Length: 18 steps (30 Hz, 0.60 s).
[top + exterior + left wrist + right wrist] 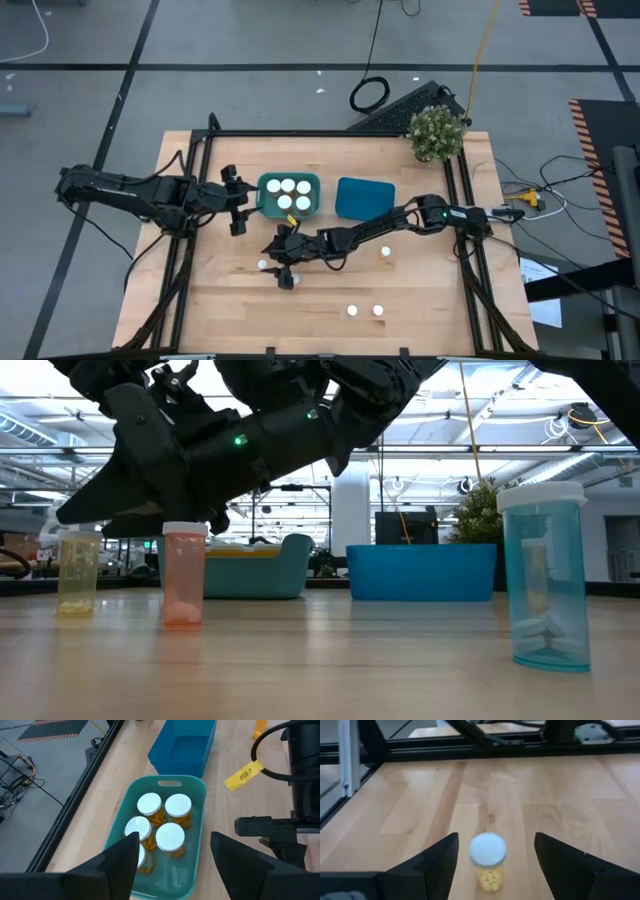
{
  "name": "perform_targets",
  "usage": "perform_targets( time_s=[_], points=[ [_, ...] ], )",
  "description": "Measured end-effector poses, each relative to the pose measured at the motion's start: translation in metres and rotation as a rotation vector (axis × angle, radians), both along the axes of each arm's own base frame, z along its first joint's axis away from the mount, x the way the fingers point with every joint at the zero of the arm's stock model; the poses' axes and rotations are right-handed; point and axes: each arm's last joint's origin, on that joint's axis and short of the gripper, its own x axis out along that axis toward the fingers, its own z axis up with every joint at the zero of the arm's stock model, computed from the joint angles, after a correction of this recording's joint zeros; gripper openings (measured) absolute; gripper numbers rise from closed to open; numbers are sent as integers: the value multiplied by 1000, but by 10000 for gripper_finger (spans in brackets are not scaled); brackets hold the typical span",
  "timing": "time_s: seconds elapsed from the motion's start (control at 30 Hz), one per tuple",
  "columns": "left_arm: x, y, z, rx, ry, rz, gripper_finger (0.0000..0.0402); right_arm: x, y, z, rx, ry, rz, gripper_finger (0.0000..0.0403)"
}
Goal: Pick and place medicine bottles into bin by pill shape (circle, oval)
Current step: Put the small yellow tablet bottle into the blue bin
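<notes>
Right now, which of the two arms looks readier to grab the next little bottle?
The right gripper: its open fingers face a yellow bottle standing on the table. The left gripper hangs open over the teal bin.

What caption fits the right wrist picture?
Open right gripper facing a white-capped yellow bottle.
</notes>
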Motion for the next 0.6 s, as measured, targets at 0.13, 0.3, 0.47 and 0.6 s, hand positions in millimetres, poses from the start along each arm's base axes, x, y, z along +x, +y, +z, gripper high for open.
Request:
perform_targets(
  time_s=[0.13, 0.3, 0.47, 0.6],
  points=[
    [0, 0, 0, -7, -5, 5, 246, -1, 0, -1, -4, 11, 8, 242],
    [1, -3, 1, -109, -48, 23, 246, 0, 1, 1, -4, -9, 12, 238],
    [-5, -27, -3, -211, -8, -75, 246, -1, 2, 7, -8, -8, 44, 238],
    [-14, -55, -2, -236, -23, -169, 246, -6, 4, 30, -26, -18, 57, 238]
  ],
)
